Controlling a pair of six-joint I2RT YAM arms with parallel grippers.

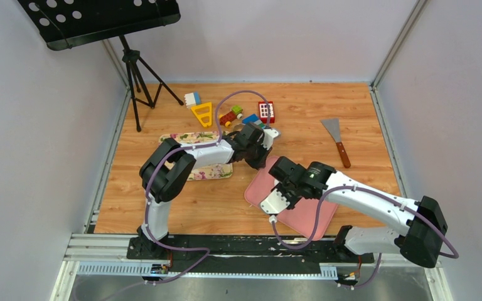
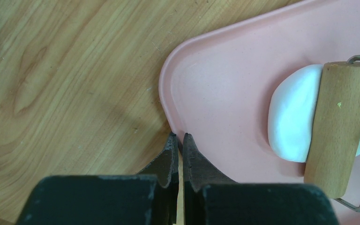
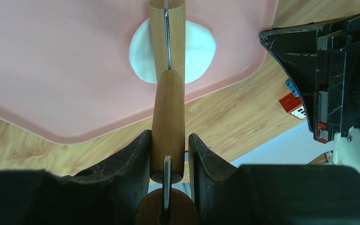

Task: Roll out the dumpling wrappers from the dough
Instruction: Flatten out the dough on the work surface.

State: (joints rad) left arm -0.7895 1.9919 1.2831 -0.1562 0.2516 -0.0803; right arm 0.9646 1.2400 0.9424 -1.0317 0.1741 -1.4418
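**Right wrist view.** At bottom centre, the right hand (image 3: pixel 168 137) is pinching the wooden roller handle (image 3: pixel 168 110). Beyond it, the roller drum (image 3: pixel 167 33) is resting on the dough (image 3: pixel 198 47), a flattened white lump lying on the pink tray (image 3: pixel 51 56) at top centre.

**Left wrist view.** At lower centre, the left hand (image 2: pixel 180 137) is sitting with its fingers pressed together at the tray's rim; whether it is gripping the rim cannot be told. At the right edge, the dough is lying under the drum.

**Top view.** In the upper half, toy blocks (image 1: pixel 266 111) and a scraper (image 1: pixel 331 128) are lying on the table (image 1: pixel 364 103).
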